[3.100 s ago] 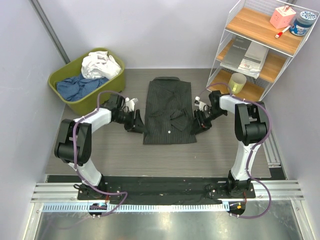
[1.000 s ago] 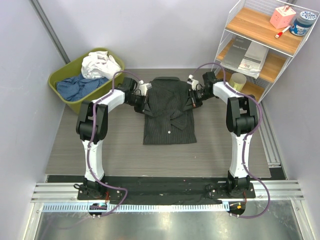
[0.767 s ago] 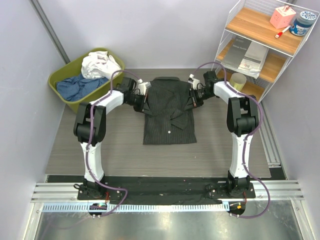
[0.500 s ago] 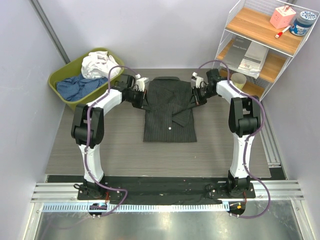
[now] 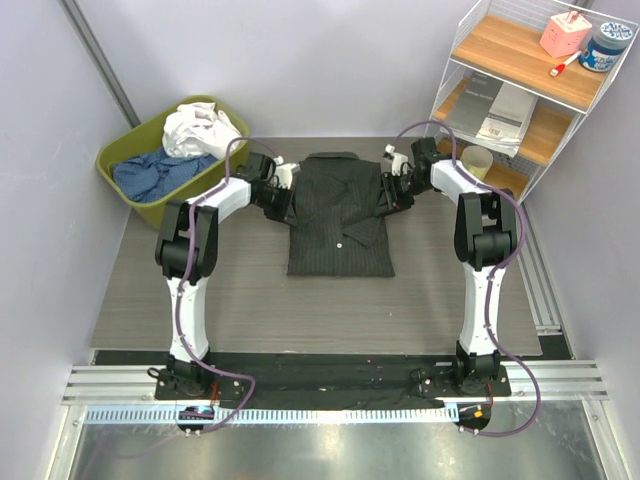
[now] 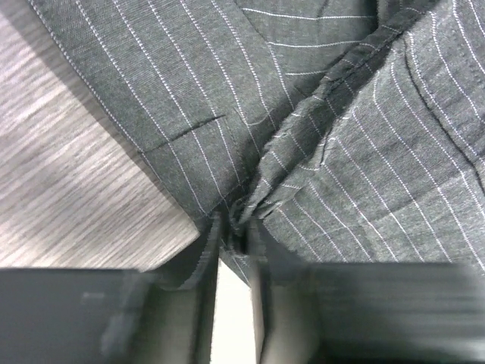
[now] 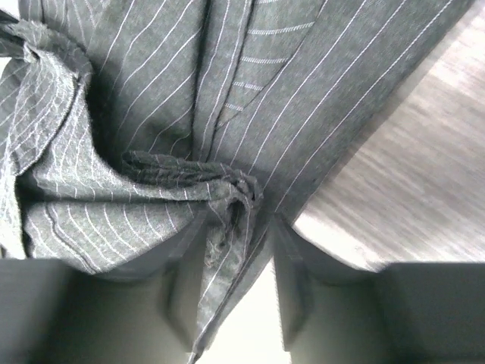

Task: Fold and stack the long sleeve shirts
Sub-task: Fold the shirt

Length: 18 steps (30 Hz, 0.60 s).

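Note:
A dark pinstriped long sleeve shirt [image 5: 338, 225] lies folded into a rectangle in the middle of the table, collar at the far end. My left gripper [image 5: 284, 195] is at its left edge near the shoulder, and my right gripper [image 5: 386, 192] is at the matching spot on the right edge. In the left wrist view the left gripper [image 6: 233, 239] is shut on a pinch of the shirt [image 6: 341, 152]. In the right wrist view a bunched fold of the shirt [image 7: 151, 91] lies loose between the right gripper's open fingers.
An olive bin [image 5: 118, 152] at the far left holds a white garment [image 5: 203, 130] and a blue one [image 5: 155, 172]. A wire shelf rack [image 5: 505, 100] with a yellow cup [image 5: 474, 163] stands at the far right, close behind the right arm.
Both grippers moved from the shirt's lower sides up to its shoulders and closed on the edges. The shirt has since slid a little toward the far end.

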Tool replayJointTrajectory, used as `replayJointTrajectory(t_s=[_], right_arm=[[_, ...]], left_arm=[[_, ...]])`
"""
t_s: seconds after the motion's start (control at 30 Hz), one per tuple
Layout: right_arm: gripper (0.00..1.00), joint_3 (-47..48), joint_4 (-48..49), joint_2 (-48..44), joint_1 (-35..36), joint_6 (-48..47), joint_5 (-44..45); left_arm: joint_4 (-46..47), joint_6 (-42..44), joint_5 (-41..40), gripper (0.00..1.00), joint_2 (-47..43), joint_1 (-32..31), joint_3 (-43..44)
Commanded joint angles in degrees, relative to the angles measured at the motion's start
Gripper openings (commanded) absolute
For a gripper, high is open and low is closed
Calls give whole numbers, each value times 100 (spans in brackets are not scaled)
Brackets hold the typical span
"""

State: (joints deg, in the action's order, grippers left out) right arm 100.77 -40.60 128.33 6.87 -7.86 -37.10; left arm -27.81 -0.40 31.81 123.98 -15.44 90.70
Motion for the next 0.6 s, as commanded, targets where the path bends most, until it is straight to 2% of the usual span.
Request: replayJointTrajectory(t_s=[0.0, 0.13, 0.27, 0.37, 0.43, 0.57], right_arm=[[48, -31, -273, -782, -98, -58, -306], [50, -478, -562, -1441, -440, 108, -683], [47, -1583, -467, -2048, -477, 433, -1324], [42, -2366, 103, -2198, -459, 1215, -1782], [41, -2649, 515, -2155, -441, 1671, -1949], [51, -2966, 1071, -1979, -389, 2156, -2143]], left_arm=[[-215, 242, 185, 33, -601, 76, 116], [-189, 277, 308, 46, -1156, 138, -201], [65, 216, 606, 62, -1649, 129, -526], [118, 225, 738, 65, -1790, 50, -536], [127, 216, 817, 65, -1834, 33, -536], [101, 234, 774, 65, -1878, 41, -518]])
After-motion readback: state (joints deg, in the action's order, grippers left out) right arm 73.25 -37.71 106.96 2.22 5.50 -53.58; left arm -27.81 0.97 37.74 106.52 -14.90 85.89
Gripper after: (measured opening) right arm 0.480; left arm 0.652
